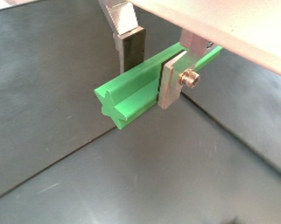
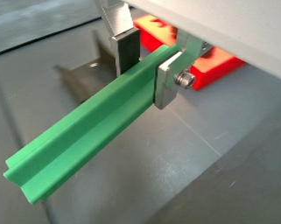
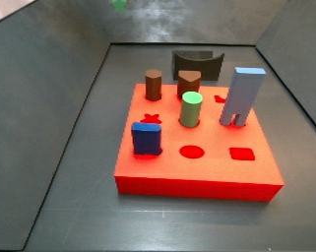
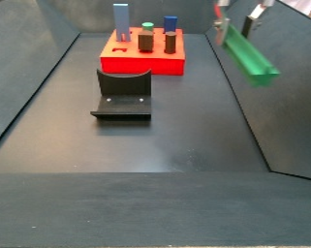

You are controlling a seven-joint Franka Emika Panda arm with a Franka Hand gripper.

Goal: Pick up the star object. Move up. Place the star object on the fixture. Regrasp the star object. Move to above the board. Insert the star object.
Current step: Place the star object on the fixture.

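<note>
Dark grey floor [image 4: 171, 145], no writing seen. Star [image 2: 84, 136] clamped between gripper [image 2: 149, 66] fingers, held aloft, tilted, apart from fixture [image 4: 123, 92] and board [image 4: 144, 60].

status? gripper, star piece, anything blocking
Gripper shut on the star object, raised off the floor, right of the board. Star object tilted, clear of the fixture. Nothing in the way.
</note>
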